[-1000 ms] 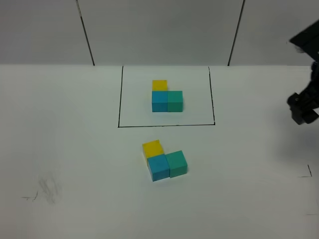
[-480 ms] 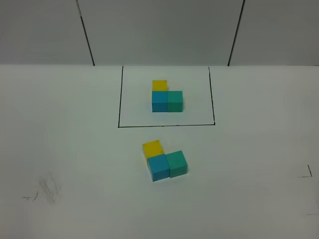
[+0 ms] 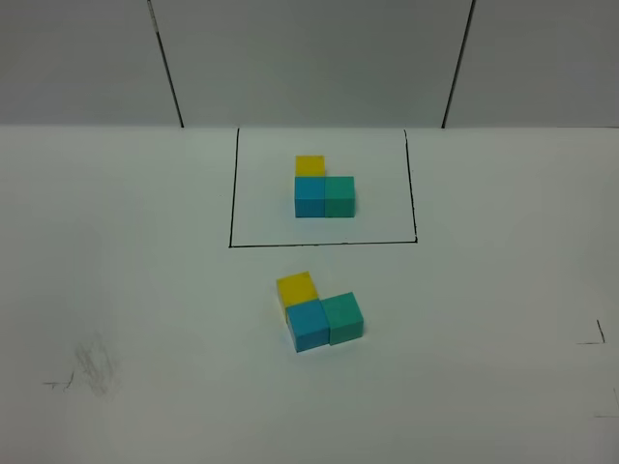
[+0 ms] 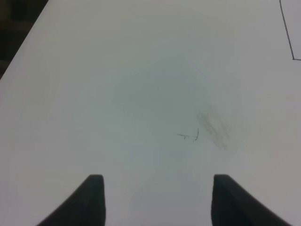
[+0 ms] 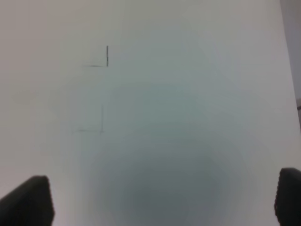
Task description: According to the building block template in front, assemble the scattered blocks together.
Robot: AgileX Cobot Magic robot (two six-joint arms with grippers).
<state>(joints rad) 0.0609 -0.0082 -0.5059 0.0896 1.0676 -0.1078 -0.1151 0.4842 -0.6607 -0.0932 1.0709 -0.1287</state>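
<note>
Both claws (image 4: 155, 200) (image 5: 162, 200) gape over bare white table (image 3: 145, 290).

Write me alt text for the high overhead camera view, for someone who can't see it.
On a white table, three loose cubes sit pushed together in an L: yellow cube behind blue cube, green cube to the blue one's right. Farther back, a matching template cluster sits inside a thin black drawn rectangle. No robot arm is in view.

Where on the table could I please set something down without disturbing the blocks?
The table is bare left and right of the assembled blocks, and along the near edge. The crowded strip is the middle: the template in its black rectangle, with the assembled blocks just before it.
</note>
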